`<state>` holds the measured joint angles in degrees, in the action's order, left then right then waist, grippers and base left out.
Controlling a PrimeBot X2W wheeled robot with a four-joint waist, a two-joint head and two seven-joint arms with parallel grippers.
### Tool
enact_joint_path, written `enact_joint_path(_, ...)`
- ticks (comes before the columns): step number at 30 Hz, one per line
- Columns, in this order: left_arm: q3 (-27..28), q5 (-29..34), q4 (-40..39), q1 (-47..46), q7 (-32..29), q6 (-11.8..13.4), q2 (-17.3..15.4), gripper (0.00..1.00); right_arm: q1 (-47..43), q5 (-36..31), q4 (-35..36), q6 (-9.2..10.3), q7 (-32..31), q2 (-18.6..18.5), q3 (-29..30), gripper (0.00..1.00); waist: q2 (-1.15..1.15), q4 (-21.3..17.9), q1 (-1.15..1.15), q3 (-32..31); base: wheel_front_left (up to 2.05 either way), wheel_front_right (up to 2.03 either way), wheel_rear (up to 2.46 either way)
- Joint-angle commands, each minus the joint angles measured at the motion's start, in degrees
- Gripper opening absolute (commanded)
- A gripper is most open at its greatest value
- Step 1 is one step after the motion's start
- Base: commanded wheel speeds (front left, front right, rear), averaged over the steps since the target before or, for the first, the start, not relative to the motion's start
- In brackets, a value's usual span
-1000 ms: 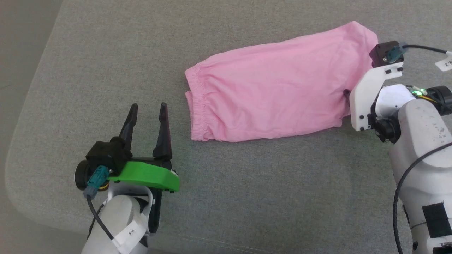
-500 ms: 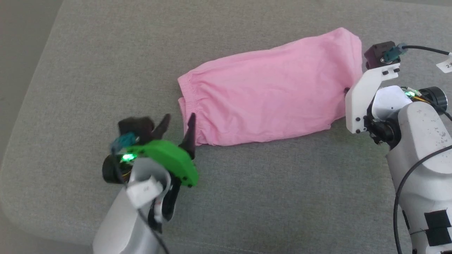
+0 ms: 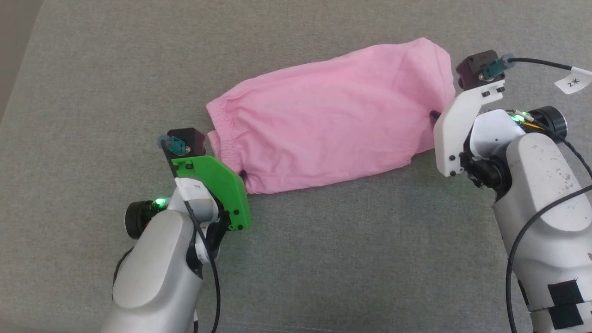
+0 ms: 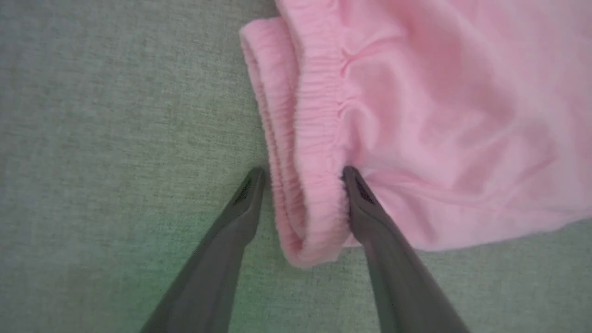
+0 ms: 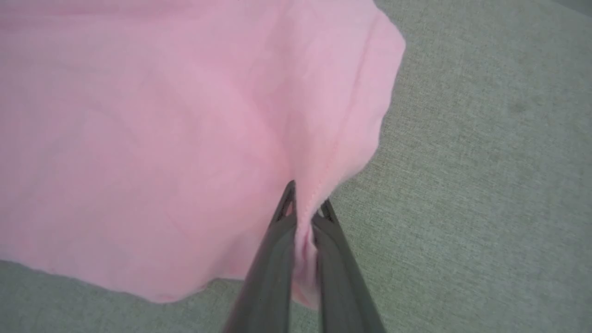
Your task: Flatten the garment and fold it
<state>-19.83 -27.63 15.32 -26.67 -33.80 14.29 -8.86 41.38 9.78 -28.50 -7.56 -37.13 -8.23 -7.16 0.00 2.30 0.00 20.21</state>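
The light pink shorts [image 3: 323,120] lie stretched across the grey cushion, gathered waistband [image 4: 319,138] toward the left, leg end toward the right. My left gripper [image 4: 303,178] is open, its two dark fingers straddling the near corner of the waistband; one finger rests on the cushion, the other on the pink cloth. In the head view its fingers are hidden under the green wrist plate [image 3: 215,182]. My right gripper [image 5: 305,210] is shut on a pinched seam of the shorts [image 5: 185,115] at the leg end. The white tag is hidden.
The grey fabric cushion [image 3: 323,259] spreads under everything, with open room in front of the shorts and at the far left. Its left edge shows at the upper left corner [image 3: 14,46]. A black cable with a white label [image 3: 572,82] hangs by the right wrist.
My left arm has moved forward and right, from open cushion to the waistband corner, fingers now around it. The view has also shifted, so the shorts sit further left.
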Motion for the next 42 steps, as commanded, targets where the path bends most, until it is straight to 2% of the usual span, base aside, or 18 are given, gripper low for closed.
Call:
enact_joint_path(1,-0.64,-1.27,1.86,1.61,-1.27,-0.58,0.40,0.00,-0.40,0.50,0.35,0.08,0.07,-0.17,-0.27,0.00,0.00,-0.66,0.00,0.68,0.00,0.00,0.00)
enact_joint_path(8,2.43,-4.98,-1.11,1.89,4.69,-3.59,1.14,0.00,-1.79,1.39,-0.12,0.08,0.97,-1.97,0.94,0.00,0.00,0.25,0.00,-0.05,0.00,0.00,0.00)
enact_joint_path(12,3.78,-6.02,-3.30,2.54,6.52,-4.37,0.53,0.00,-4.61,2.74,1.21,0.08,1.60,-2.90,1.69,0.00,0.00,0.63,0.00,-2.17,0.00,0.00,0.00)
enact_joint_path(17,4.15,-6.90,-5.42,5.44,5.95,-4.43,-0.49,0.00,-11.37,6.11,5.92,0.08,0.94,-4.09,2.53,0.00,0.00,0.41,0.00,-5.26,0.00,0.00,0.00)
enact_joint_path(22,4.08,-7.89,-7.27,9.98,4.45,-3.84,-1.26,0.00,-20.60,8.08,13.46,0.08,-1.13,-4.78,4.87,0.00,0.00,-0.23,0.00,-7.82,0.00,0.00,0.00)
enact_joint_path(25,3.73,-8.66,-7.29,12.47,3.10,-3.46,-1.31,0.00,-25.83,8.11,17.67,0.08,-2.47,-3.89,7.19,0.00,0.00,-0.52,0.00,-8.38,0.00,0.00,0.00)
enact_joint_path(31,4.02,-10.25,-4.64,15.29,2.14,-2.94,-1.07,0.00,-33.75,7.32,22.74,0.08,-4.20,0.44,10.56,0.00,0.00,-1.18,0.00,-8.66,0.00,0.00,0.00)
enact_joint_path(32,4.20,-10.58,-4.10,15.40,2.22,-2.91,-0.91,0.16,-34.32,7.04,23.09,0.08,-3.85,1.13,11.03,0.00,0.00,-1.25,0.00,-8.67,0.00,0.00,0.00)
enact_joint_path(33,4.32,-10.78,-3.79,15.40,2.39,-2.99,-0.81,1.00,-34.66,6.86,23.25,0.08,-3.61,1.57,11.21,0.22,0.00,-1.30,0.00,-8.73,0.00,0.00,0.00)
enact_joint_path(34,4.41,-11.02,-3.35,15.43,2.42,-3.06,-0.74,1.00,-35.05,6.84,23.35,0.08,-3.42,2.03,11.26,0.95,0.00,-1.34,0.00,-8.92,0.00,0.00,0.00)
enact_joint_path(35,4.60,-11.39,-3.18,15.47,2.45,-3.14,-0.62,1.00,-35.29,6.87,23.47,0.08,-3.25,2.28,11.26,1.00,0.00,-1.32,0.00,-9.07,0.00,0.00,0.00)
enact_joint_path(39,5.92,-12.88,-4.32,15.56,2.76,-3.39,-0.64,1.00,-36.07,8.43,25.15,0.08,-2.30,3.05,13.05,1.00,0.00,-1.07,0.00,-10.00,0.00,0.00,0.00)
enact_joint_path(42,6.78,-13.49,-6.90,16.02,2.38,-3.76,-1.89,1.00,-36.51,10.99,27.57,0.08,-3.28,2.91,14.84,1.00,0.00,-0.86,0.00,-10.78,0.00,0.00,0.00)
